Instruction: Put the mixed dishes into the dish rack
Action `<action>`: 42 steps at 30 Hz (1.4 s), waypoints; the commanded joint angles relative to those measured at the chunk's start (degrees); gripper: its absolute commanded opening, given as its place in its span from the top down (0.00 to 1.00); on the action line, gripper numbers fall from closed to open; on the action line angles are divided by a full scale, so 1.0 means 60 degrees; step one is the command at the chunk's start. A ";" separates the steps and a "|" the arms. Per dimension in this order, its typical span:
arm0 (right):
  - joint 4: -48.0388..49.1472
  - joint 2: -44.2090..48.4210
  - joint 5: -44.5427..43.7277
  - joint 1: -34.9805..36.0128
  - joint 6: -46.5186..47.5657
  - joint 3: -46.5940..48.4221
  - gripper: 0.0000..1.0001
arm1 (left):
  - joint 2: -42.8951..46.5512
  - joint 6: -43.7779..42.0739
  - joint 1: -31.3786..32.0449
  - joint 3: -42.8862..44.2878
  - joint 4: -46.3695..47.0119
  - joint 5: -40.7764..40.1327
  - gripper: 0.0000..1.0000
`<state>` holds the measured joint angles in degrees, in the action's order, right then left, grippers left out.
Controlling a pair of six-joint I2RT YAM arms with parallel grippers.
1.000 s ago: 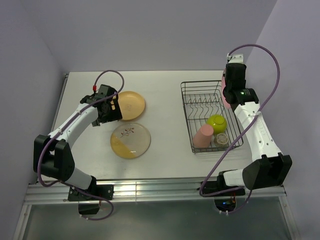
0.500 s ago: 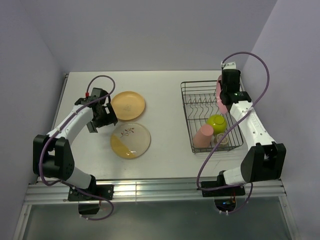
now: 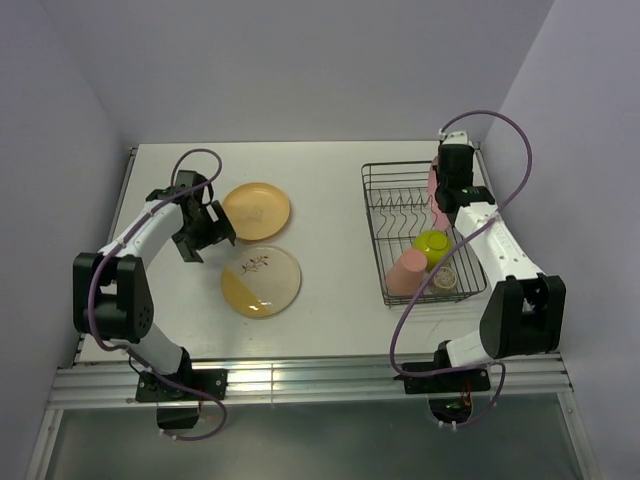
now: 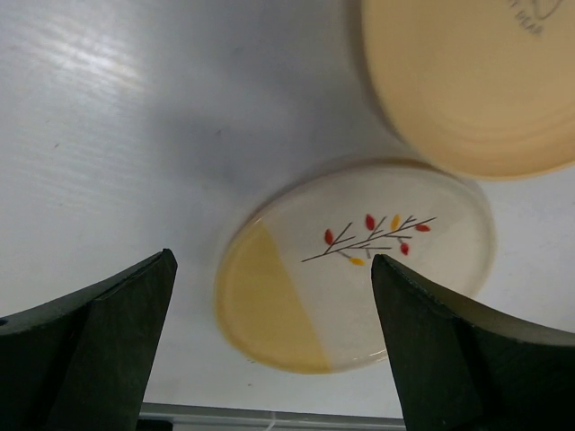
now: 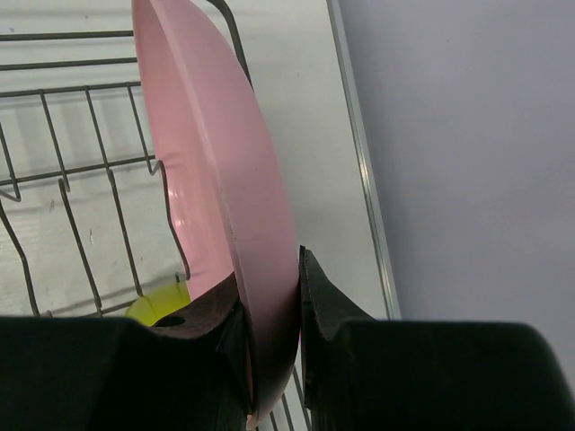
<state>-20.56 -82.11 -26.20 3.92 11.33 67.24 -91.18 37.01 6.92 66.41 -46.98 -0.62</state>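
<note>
Right gripper [image 5: 269, 305] clamped on pink plate [image 5: 216, 180], held on edge over dish rack [image 3: 366, 200], far right side. Left gripper [image 4: 271, 260] spread wide, empty, above bench [image 3: 320, 170] by twig plate [image 4: 355, 265] and orange plate [image 4: 476, 81]. Pink cup [image 3: 405, 272], green bowl [image 3: 433, 243], grey bowl [image 3: 444, 277] sit in the rack's near end.

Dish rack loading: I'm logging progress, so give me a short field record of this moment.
In dish rack: pink cup, lime-green bowl, speckled grey bowl
Held: pink plate, on edge over the dish rack, in right gripper
On table: orange plate, twig plate
Free arm: left gripper open, empty, above twig plate
Not yet racked: three plates
</note>
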 commanded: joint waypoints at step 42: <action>-0.2035 0.1174 -0.2035 0.1177 -0.3425 0.1461 0.32 | -0.4534 0.0496 -0.0347 0.4502 0.0302 0.0765 0.27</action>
<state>-28.53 -77.41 -36.56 10.24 -4.58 71.31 -117.23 39.11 5.08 90.35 -45.06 4.71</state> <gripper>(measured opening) 0.680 0.744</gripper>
